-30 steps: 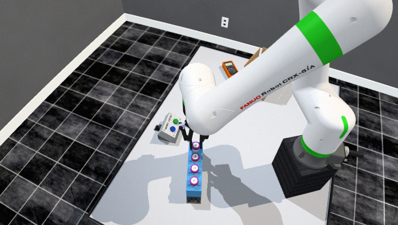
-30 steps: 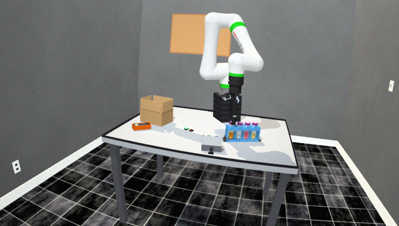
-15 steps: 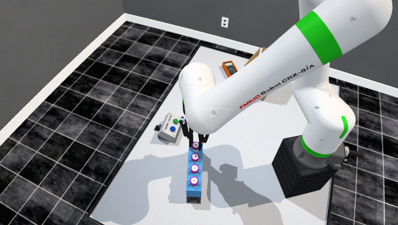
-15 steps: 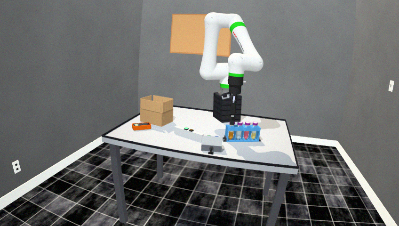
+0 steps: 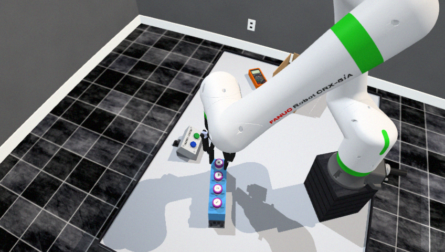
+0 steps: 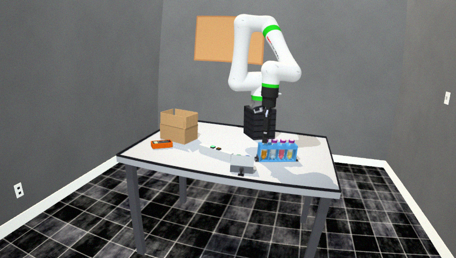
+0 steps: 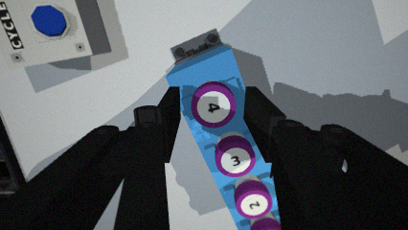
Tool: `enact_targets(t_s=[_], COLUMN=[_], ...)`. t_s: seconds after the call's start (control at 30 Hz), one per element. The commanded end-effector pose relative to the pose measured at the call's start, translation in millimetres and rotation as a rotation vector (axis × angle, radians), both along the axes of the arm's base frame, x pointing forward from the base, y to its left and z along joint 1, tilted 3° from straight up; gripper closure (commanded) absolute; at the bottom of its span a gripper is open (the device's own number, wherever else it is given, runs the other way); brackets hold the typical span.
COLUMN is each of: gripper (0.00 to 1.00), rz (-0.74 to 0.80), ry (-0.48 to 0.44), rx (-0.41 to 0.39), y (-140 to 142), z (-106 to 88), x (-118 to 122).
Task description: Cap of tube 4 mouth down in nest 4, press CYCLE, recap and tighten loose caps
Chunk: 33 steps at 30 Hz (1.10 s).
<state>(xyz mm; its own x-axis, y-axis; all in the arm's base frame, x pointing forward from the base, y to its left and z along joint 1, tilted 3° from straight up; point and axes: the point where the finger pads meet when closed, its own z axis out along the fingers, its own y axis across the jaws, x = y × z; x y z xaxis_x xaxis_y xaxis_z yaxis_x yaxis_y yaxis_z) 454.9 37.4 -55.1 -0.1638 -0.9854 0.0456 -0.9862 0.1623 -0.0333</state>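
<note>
Fingers of the gripper (image 7: 211, 112) straddle cap 4 (image 7: 214, 104) with a visible gap on each side, so neither pad touches it. Behind the fingers along the blue rack (image 7: 225, 72), cap 3 (image 7: 235, 157) and cap 2 (image 7: 253, 200) stand close in a row and block any sideways pass that way; past the fingertips only the rack's grey end block (image 7: 196, 46) rises from the table (image 7: 297, 43). To the left of the fingers the key box (image 5: 188, 146) with its blue key (image 7: 48, 20) stands apart, with a strip of table between.
</note>
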Motion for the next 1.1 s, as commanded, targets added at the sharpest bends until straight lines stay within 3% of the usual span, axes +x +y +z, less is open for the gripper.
enact_targets(t_s=[0.0, 0.83, 1.07], gripper=[0.59, 0.59, 0.59], rz=[0.0, 0.915, 0.915], ry=[-0.001, 0.045, 0.045], rx=[0.0, -0.024, -0.024], y=[0.1, 0.2, 0.3], z=[0.6, 1.5, 1.5], x=[0.7, 0.6, 0.6])
